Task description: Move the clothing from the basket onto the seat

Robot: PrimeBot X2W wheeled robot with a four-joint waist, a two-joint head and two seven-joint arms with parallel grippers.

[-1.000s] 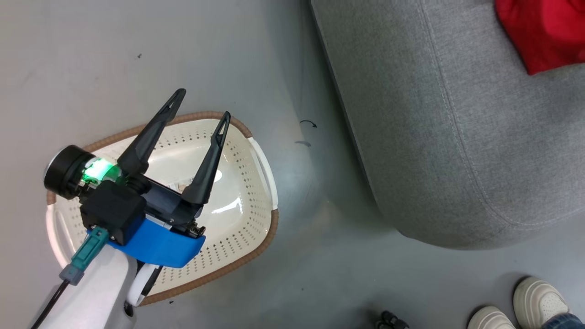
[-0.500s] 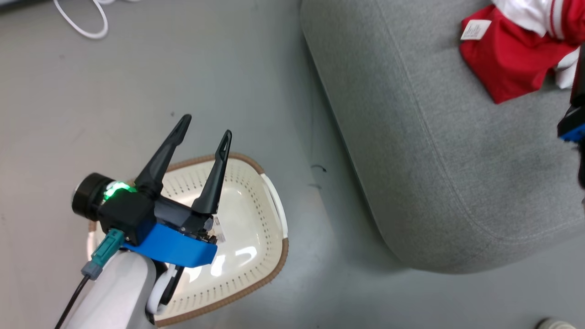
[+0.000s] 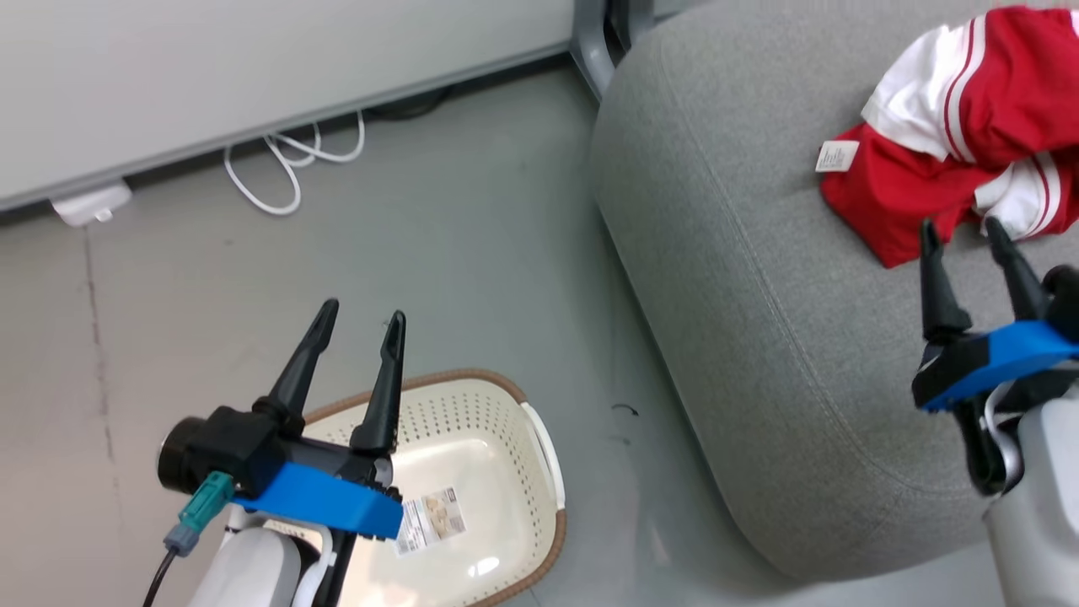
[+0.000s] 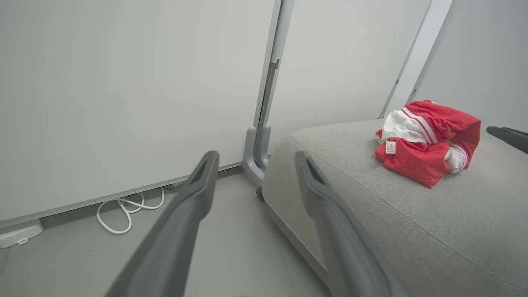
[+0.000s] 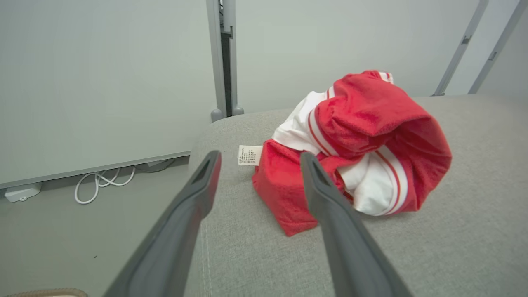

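The clothing (image 3: 952, 169) lies heaped on the seat (image 3: 759, 270) at upper right, and your left end effector (image 3: 363, 310), by the basket (image 3: 497, 421), and right end effector (image 3: 961, 226) both gape empty, so the transfer is still to be done; the clothing must go into the basket.

One basket (image 3: 485, 405), one seat (image 3: 759, 337), one heap of clothing (image 3: 1003, 93) bearing one white tag (image 3: 836, 157), one paper label (image 3: 430, 520), one white cable (image 3: 287, 173), and two grippers: left gripper (image 3: 361, 319), right gripper (image 3: 961, 232).

Clothing (image 3: 1011, 84) was bright red w/ white stripes & trim, plus small white tag. Seat (image 3: 742, 278) was lt grey. Basket (image 3: 506, 421) was cream-white w/ rows of small holes, brown rim. Floor (image 3: 421, 253) was grey.
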